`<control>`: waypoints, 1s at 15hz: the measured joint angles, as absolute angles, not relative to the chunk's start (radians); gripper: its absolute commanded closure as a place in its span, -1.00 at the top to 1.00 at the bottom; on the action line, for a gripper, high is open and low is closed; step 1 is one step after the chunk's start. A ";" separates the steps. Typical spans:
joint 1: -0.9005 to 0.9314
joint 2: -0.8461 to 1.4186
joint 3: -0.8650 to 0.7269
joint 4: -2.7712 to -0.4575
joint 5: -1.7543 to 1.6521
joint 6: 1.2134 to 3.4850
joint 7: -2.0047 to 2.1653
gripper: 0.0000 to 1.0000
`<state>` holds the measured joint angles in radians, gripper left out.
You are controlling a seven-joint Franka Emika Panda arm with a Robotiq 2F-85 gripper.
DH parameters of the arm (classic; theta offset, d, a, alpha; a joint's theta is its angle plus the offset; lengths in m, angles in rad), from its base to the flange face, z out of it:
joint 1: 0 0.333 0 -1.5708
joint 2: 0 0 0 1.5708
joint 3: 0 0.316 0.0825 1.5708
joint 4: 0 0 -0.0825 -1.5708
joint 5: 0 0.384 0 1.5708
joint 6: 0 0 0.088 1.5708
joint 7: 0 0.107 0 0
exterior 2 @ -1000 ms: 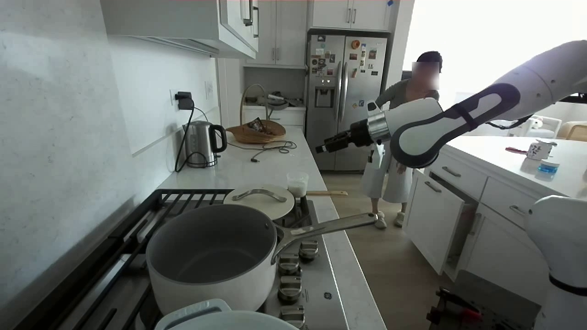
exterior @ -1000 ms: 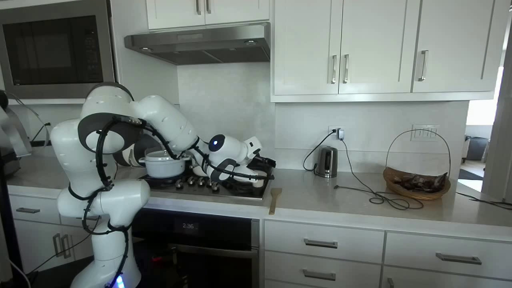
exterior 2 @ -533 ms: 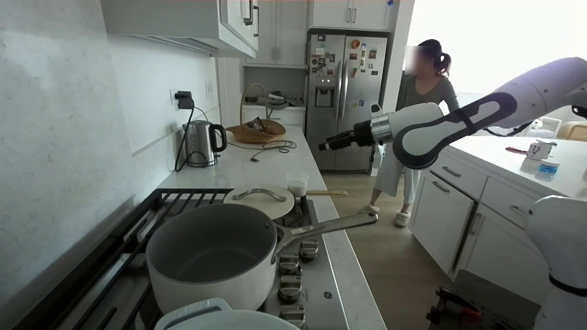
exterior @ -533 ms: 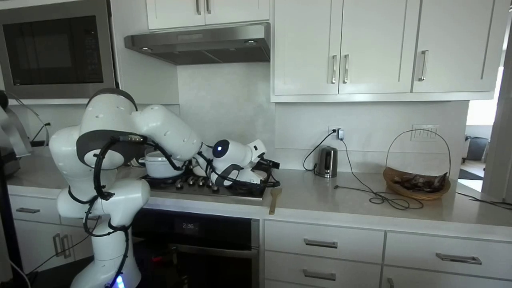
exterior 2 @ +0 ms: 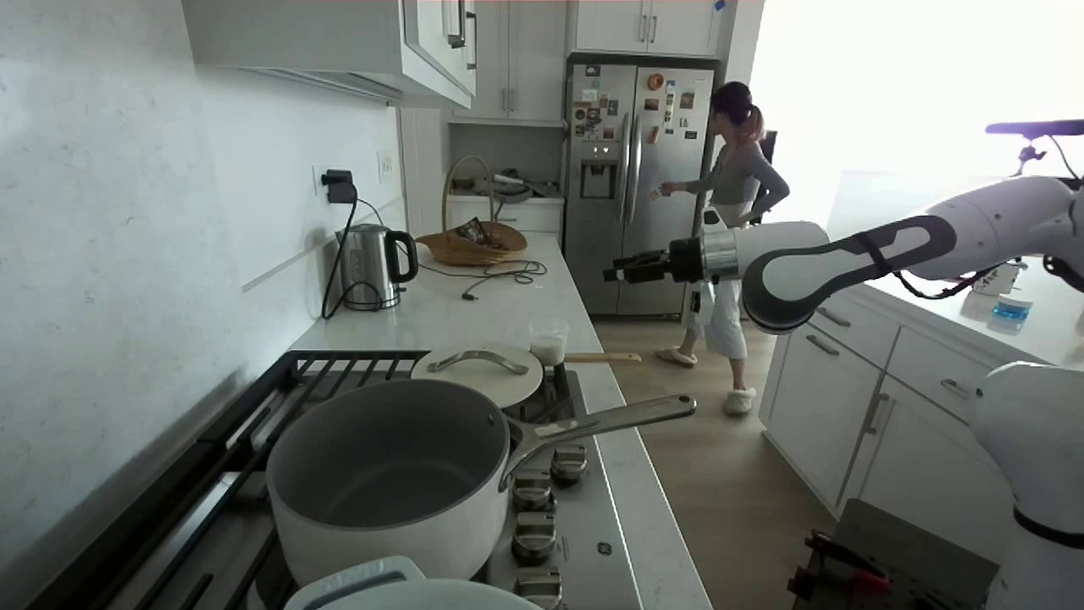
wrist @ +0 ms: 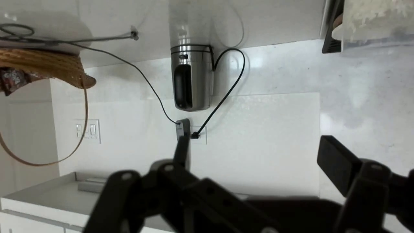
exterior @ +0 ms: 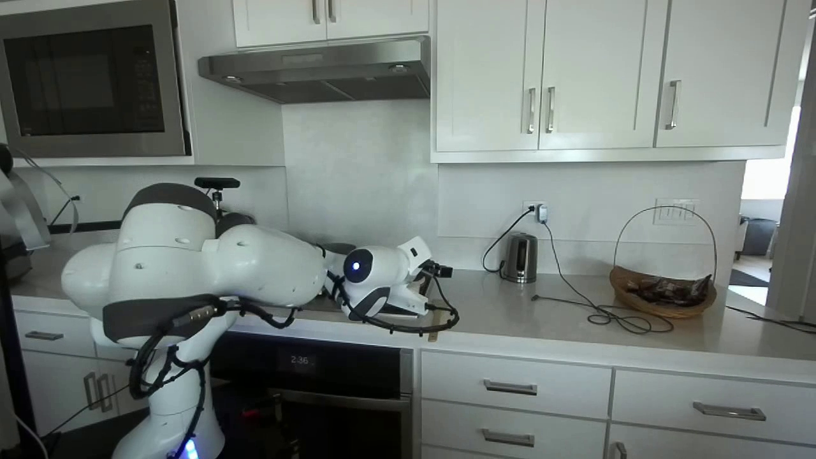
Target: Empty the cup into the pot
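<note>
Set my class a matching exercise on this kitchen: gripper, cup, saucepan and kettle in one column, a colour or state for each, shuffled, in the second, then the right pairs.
Things
1. gripper
2. cup
3. saucepan
4. kettle

Colours and states
A. see-through, with something white inside
B. shiny silver metal
C. jaws apart, nothing held between them
D. uncovered, grey inside

Right pairs
1-C
2-A
3-D
4-B

The arm (exterior 2: 915, 243) slopes gently down to the end effector (wrist: 258, 157), its fingers (wrist: 338, 165) wide apart.
</note>
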<state>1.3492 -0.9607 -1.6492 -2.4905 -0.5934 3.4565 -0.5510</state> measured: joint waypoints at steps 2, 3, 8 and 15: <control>1.355 -0.975 -1.673 -2.505 -0.598 3.456 -0.565 1.00; 1.357 -0.975 -1.674 -2.508 -0.599 3.456 -0.565 1.00; 1.362 -0.975 -1.674 -2.509 -0.599 3.456 -0.565 1.00; 1.364 -0.976 -1.678 -2.521 -0.615 3.425 -0.574 1.00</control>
<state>1.3639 -0.9757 -1.6783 -2.5207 -0.6147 3.4248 -0.5736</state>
